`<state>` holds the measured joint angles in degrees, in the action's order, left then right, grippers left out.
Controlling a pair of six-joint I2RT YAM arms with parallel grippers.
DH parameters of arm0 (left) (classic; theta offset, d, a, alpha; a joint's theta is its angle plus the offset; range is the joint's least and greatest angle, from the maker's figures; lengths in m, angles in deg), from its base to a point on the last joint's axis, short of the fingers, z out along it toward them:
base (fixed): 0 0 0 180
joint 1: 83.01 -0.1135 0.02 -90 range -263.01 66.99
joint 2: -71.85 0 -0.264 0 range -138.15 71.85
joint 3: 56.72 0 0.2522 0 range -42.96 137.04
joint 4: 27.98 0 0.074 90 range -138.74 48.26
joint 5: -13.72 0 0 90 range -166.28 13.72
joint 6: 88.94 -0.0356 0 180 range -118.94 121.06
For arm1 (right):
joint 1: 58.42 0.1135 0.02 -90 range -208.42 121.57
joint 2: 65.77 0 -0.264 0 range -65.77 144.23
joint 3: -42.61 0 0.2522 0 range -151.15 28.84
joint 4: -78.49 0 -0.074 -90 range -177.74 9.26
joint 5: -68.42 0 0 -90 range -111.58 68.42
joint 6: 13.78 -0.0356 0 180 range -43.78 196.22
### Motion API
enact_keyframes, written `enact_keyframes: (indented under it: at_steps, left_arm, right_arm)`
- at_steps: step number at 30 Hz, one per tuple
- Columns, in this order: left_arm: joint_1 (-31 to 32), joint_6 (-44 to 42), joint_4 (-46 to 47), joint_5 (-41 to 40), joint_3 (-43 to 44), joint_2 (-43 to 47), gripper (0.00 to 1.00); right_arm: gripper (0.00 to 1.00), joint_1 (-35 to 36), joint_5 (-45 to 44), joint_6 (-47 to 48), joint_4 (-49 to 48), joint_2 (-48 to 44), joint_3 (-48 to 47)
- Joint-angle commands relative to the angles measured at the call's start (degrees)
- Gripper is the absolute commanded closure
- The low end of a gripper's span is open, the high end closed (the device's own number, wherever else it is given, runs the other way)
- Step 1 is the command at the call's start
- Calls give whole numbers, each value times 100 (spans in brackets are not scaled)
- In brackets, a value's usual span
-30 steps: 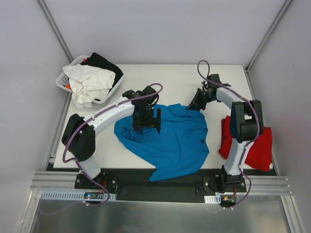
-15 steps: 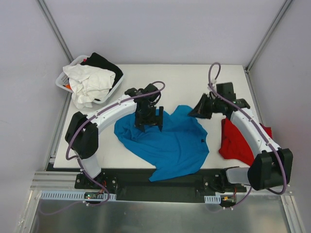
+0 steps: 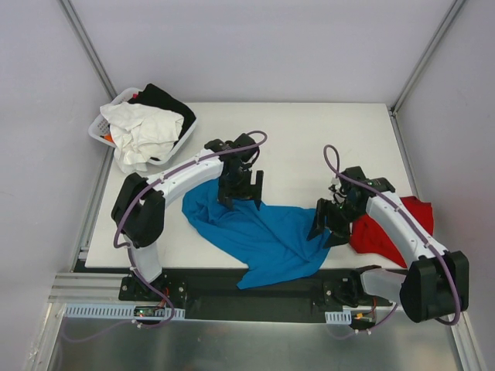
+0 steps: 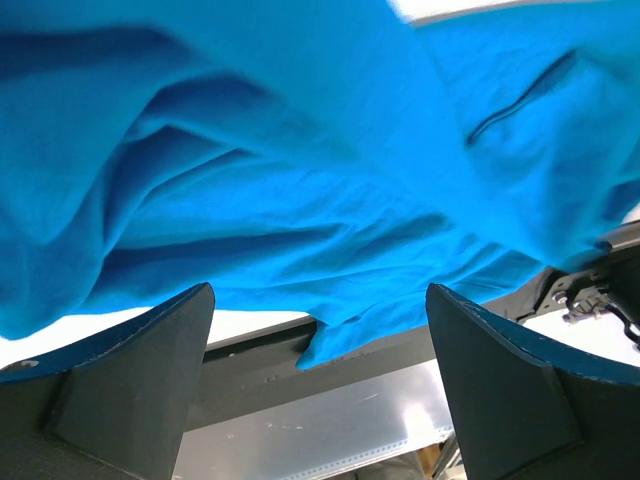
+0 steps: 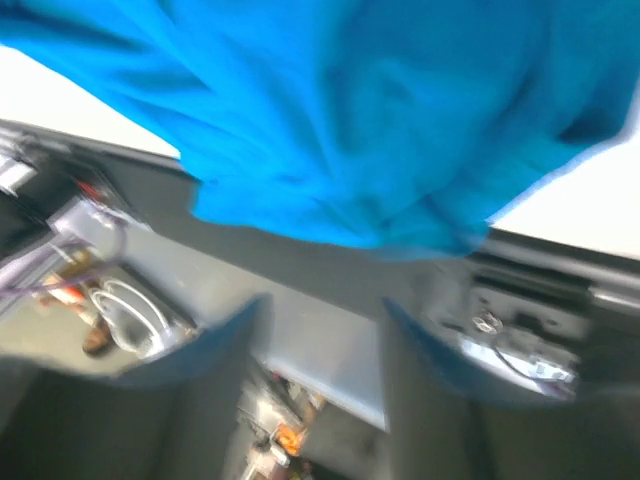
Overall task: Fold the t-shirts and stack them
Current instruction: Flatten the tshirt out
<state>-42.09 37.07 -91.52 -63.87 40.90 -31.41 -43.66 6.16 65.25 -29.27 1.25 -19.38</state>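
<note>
From above, the blue shirt (image 3: 271,236) sprawls rumpled across the near middle of the worktop (image 3: 309,131), one corner hanging over the front edge. The red shirt (image 3: 370,238) sits bunched at the right, partly under the right arm. The left wrist view adds more: left jaws spread wide, nothing between them, blue cloth beyond. The right wrist view is blurred, right jaws parted and empty over the blue hem. Far left, the basket (image 3: 100,125) holds a white cloth (image 3: 143,131) and a black cloth (image 3: 166,100)
</note>
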Motion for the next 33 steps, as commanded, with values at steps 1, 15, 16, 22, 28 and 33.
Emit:
enact_keyframes:
  at_steps: [1,15,16,22,28,33]
  left_arm:
    - [47,-208,-23,174,377,-115,12]
    - [47,-138,-32,113,0,192,13]
    - [47,-112,-32,78,-27,227,13]
    - [47,-85,-32,8,-176,482,13]
    - [47,-103,-41,-45,-317,632,13]
    - [56,-164,-76,-124,-335,658,12]
  right_arm:
    - [28,26,-524,217,743,136,-467]
    - [22,18,-693,174,-799,1031,-74]
    - [24,18,-587,112,-1003,1110,93]
    - [42,18,186,-29,-2567,1769,287]
    - [44,18,398,-117,-3027,2289,112]
    - [42,0,293,-3,-2738,2052,182]
